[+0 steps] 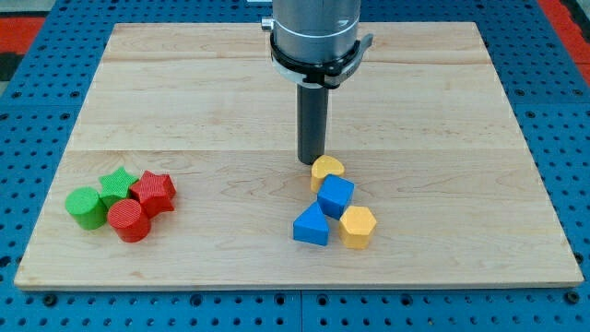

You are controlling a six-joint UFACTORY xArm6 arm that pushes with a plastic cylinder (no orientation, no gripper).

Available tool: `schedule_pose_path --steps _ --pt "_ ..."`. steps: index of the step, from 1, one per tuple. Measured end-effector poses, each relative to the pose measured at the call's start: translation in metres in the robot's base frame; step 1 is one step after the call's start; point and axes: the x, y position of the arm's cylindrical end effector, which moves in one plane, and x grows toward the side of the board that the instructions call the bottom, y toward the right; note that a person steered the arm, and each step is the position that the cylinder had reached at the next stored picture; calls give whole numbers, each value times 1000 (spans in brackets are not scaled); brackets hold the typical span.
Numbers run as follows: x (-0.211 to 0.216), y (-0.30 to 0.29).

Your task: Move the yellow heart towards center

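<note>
Eight small blocks lie on the pale wooden tabletop (184,111), in two clusters near the bottom of the frame. The arm (316,28) enters at the top centre and is cut off by the upper edge, so only its grey cylindrical end and a black collar show. From it a straight dark rod drops vertically. There is no pincer on this arm, so nothing is held.

My tip (312,162) stands just above the yellow heart (326,170) in the frame, at its upper left edge; whether it actually touches the block cannot be told. The heart's shape is hard to make out, since the blue cube (336,195) below it hides its lower part and only a rounded yellow top shows.

The heart sits slightly right of centre and a little below the middle of the board. It heads a tight cluster: the blue cube touches it from below, the blue triangle (312,225) lies at the lower left of the cube, and the yellow hexagon (358,226) at the lower right.

Well apart, in the lower left of the frame, the second cluster packs together a green cylinder (86,207), a green star (117,183), a red star (154,192) and a red cylinder (128,220). The green star is partly covered by its neighbours.
</note>
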Motion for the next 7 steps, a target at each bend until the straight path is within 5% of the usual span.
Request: schedule_pose_path --steps 3,5,7 --pt "-30 34" --pt "31 81" --pt "42 97"
